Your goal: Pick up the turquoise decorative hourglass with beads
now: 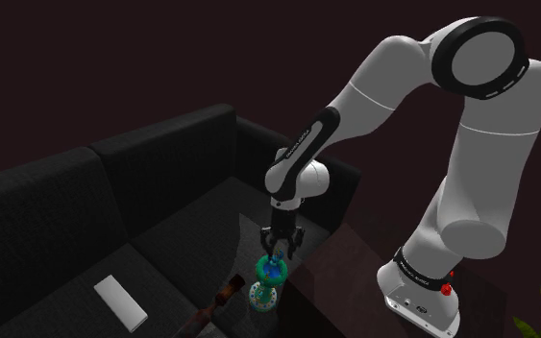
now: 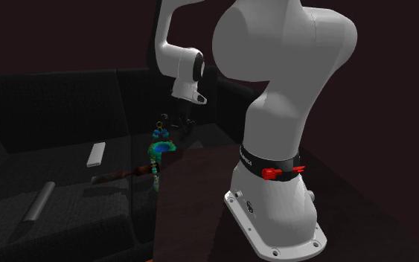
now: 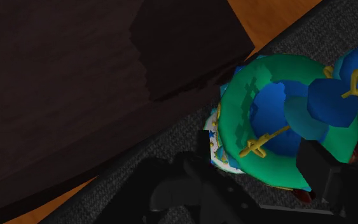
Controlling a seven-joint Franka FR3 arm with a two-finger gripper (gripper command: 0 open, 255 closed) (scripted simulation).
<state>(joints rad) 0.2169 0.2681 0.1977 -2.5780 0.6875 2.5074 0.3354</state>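
Jaws of the gripper (image 1: 280,250) are open above the top of the turquoise hourglass (image 1: 265,285), not yet on either side of its green rim. The hourglass sits on the black sofa (image 1: 57,206) seat, just beside the stand's dark box (image 1: 345,278), with a flat white slab (image 1: 121,301) farther along the seat.

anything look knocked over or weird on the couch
A brown bottle-like object lies on its side on the sofa seat, beside the hourglass under the claw. Nothing else stands out.
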